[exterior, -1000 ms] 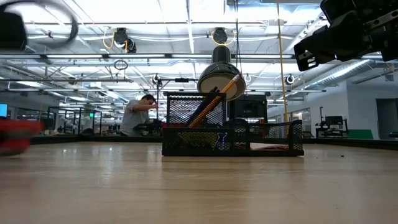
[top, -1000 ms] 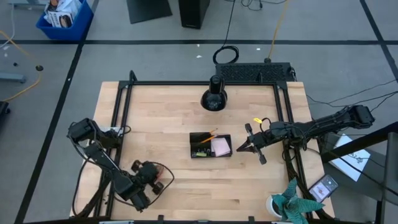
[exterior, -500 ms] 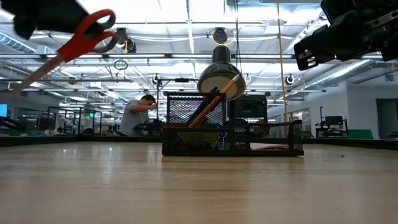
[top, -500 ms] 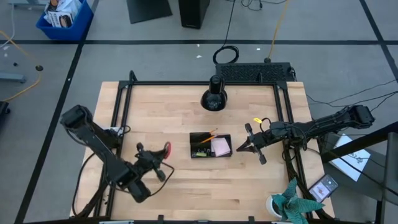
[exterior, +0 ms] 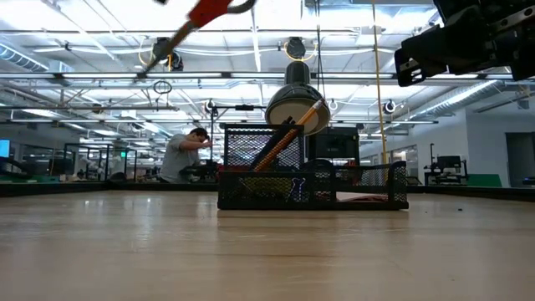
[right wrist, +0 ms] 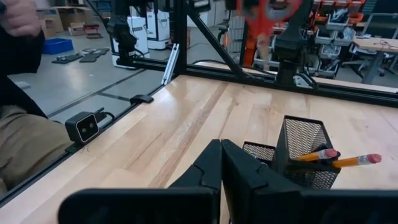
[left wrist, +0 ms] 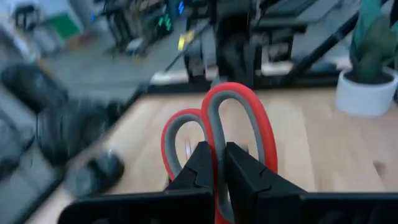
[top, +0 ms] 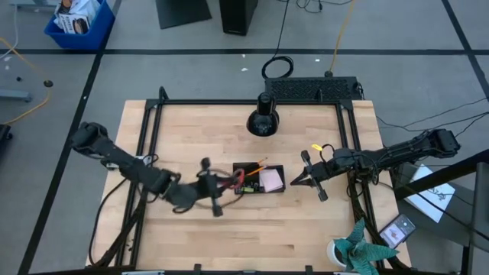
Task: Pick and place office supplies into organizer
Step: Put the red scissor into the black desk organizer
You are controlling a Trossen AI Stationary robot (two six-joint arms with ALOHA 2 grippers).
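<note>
The red-handled scissors (left wrist: 219,118) sit in my left gripper (left wrist: 217,165), which is shut on them in the air just left of the organizer (top: 258,178). In the low view the scissors (exterior: 205,12) are high up, with the blades slanting downward. The organizer (exterior: 313,180) is a black mesh tray standing on the table. It holds orange pencils (right wrist: 339,158) leaning in its tall cup and a pink sticky-note pad (top: 271,180). My right gripper (top: 300,180) hovers shut just right of the organizer, touching nothing. My left gripper pinches the scissors between its two fingers at the base of the handle loops (left wrist: 216,149), where the two red loops meet. The scissors are lifted clear of the table and tilted, with the handles (exterior: 213,8) higher than the blade (exterior: 163,46).
A round black cone-shaped object (top: 262,122) stands beyond the organizer. A potted plant (top: 355,252) and a blue phone-like item (top: 399,228) sit off the near right corner. Black frame rails (top: 149,137) run along the table's sides. A person (exterior: 182,155) is in the room behind.
My left gripper has swung from the table's near-left area up and right toward the organizer, carrying the scissors. The scissors have gone from table height to lifted clear, high in the low view.
</note>
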